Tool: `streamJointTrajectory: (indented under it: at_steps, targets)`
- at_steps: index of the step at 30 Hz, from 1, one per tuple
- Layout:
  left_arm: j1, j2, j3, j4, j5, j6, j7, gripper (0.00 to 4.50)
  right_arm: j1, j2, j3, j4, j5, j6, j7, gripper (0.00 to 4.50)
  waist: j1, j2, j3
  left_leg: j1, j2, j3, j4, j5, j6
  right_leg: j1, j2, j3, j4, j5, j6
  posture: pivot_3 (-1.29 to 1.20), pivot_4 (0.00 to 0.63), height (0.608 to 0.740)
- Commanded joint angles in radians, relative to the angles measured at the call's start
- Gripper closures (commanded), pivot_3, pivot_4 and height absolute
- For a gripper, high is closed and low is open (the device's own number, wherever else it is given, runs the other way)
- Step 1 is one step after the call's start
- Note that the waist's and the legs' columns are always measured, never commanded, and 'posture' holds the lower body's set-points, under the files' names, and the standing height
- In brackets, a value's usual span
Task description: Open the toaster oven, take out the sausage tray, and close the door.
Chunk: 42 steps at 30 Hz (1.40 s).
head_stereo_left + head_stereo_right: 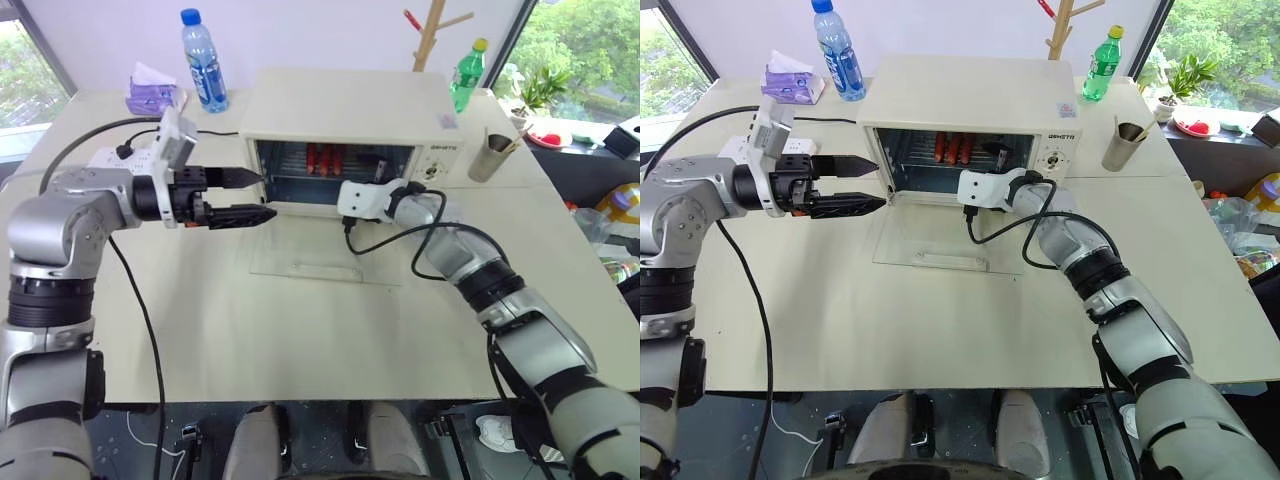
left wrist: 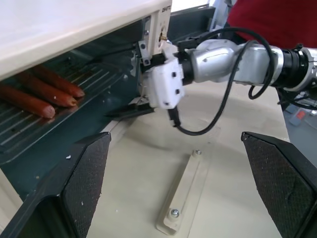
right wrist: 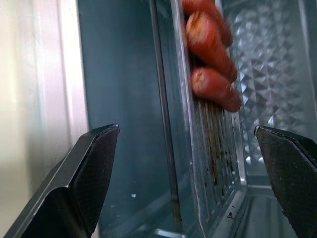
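Toaster oven (image 1: 970,95) sits upper centre of the head view, glass door (image 1: 940,240) folded flat on the table, sausage tray (image 3: 218,144) inside on the rack. Right gripper (image 3: 188,163) reaches into the opening, jaws apart around the tray edge, not touching. Left gripper (image 1: 865,185) hovers left of the opening, jaws apart, empty.

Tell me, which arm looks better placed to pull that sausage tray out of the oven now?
Right, I'd say. The door lies flat open, and the right gripper is at the oven mouth, open, with the tray rim between its fingers. The left gripper, also open, hangs outside by the oven's left corner.
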Motion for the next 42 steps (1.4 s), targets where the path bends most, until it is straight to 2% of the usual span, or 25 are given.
streamJointTrajectory:
  at_steps: [1,5,7,9,14,21,23,27,33,42]
  targets:
    - [-0.029,0.002,0.005,0.001,0.002,-0.033,0.001,0.03,-0.066,0.032,-0.008,0.072,-0.034,-0.027,-0.047,0.0,-0.001,0.0,0.0,0.0,0.0,0.0,0.0,0.0,0.0,0.0,0.0,0.0,0.0,0.0,0.0,0.0,0.15,0.722]
    - [-0.04,0.001,-0.002,0.017,0.004,-0.044,-0.003,0.03,-0.093,0.06,-0.012,0.153,-0.052,-0.042,-0.078,0.0,-0.001,0.0,0.0,0.0,0.0,0.0,0.0,0.0,0.0,0.0,0.0,0.0,0.0,0.0,0.0,0.0,0.15,0.722]
    - [-0.048,-0.001,-0.008,0.033,0.009,-0.053,-0.008,0.0,-0.112,0.072,-0.011,0.196,-0.063,-0.05,-0.099,0.56,-0.001,0.0,0.0,0.0,0.0,0.0,0.0,0.0,0.0,0.0,0.0,0.0,0.0,0.0,0.0,0.0,0.15,0.722]
    - [-0.058,-0.003,-0.014,0.052,0.016,-0.062,-0.013,0.0,-0.124,0.081,-0.015,0.222,-0.065,-0.058,-0.112,1.34,0.0,0.0,0.0,0.0,0.0,0.0,0.0,0.0,0.0,0.0,0.0,0.0,0.0,0.0,0.0,0.0,0.15,0.722]
    - [-0.083,-0.01,-0.032,0.094,0.029,-0.08,-0.022,0.0,-0.126,0.087,-0.02,0.229,-0.067,-0.065,-0.119,4.02,-0.003,0.0,0.0,0.0,0.0,0.0,0.0,0.0,0.0,0.0,0.0,0.0,0.0,0.0,0.0,0.0,0.15,0.722]
    - [-0.117,-0.03,-0.056,0.15,0.053,-0.106,-0.04,0.0,-0.112,0.09,-0.026,0.225,-0.075,-0.07,-0.12,4.02,-0.015,0.0,0.0,0.0,0.0,0.0,0.0,0.0,0.0,0.0,0.0,0.0,0.0,0.0,0.0,0.0,0.15,0.722]
    - [-0.129,-0.036,-0.062,0.174,0.062,-0.114,-0.048,0.0,-0.109,0.089,-0.025,0.225,-0.075,-0.074,-0.118,4.5,-0.017,0.0,0.0,0.0,0.0,0.0,0.0,0.0,0.0,0.0,0.0,0.0,0.0,0.0,0.0,0.0,0.15,0.722]
    - [-0.163,-0.047,-0.081,0.256,0.093,-0.15,-0.072,0.0,-0.097,0.088,-0.027,0.203,-0.088,-0.082,-0.117,4.5,-0.018,0.0,0.0,0.0,0.0,0.0,-0.001,0.0,0.0,0.0,0.0,0.0,0.0,0.0,0.0,0.0,0.15,0.722]
    - [-0.244,-0.073,-0.113,0.474,0.182,-0.254,-0.117,0.0,-0.022,0.077,-0.022,0.046,-0.105,-0.074,-0.081,4.5,-0.021,0.0,0.0,0.0,0.0,0.0,-0.001,0.0,0.0,0.0,0.0,0.0,0.0,0.0,0.0,0.0,0.15,0.722]
    - [-0.324,-0.109,-0.121,0.665,0.261,-0.358,-0.169,0.0,0.112,0.035,-0.038,-0.252,-0.123,-0.016,0.008,4.5,-0.023,0.0,0.0,0.0,0.0,0.0,-0.002,0.0,0.0,-0.001,0.001,0.0,0.001,0.0,0.0,0.0,0.15,0.722]
